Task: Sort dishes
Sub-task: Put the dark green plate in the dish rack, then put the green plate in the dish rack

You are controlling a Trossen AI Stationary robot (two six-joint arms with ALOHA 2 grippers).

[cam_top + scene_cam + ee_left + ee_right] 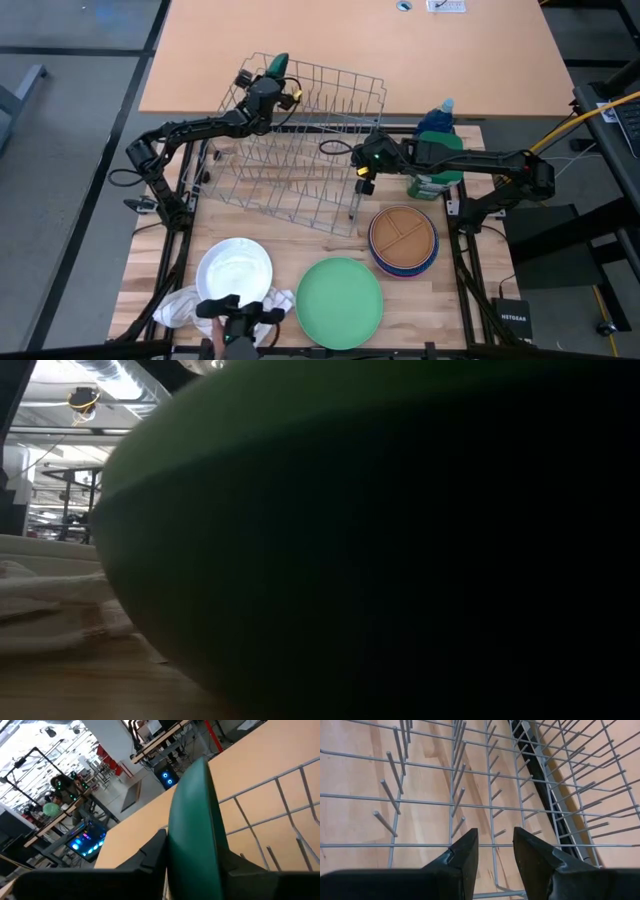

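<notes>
Over at ten o'clock the left gripper [272, 80] pinches a dark green plate [279, 66] on edge over the wire rack [300, 140], apparently slotting it, so release looks next, while the right gripper [345, 150] hovers, jaws spread.

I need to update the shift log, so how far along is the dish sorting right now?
Early on. No dish looks settled in the wire rack yet. In hand: the left gripper has a dark green plate between its fingers at the rack's far corner; the right gripper is open over the rack. Left: the white bowl, light green plate and tan plate.
</notes>
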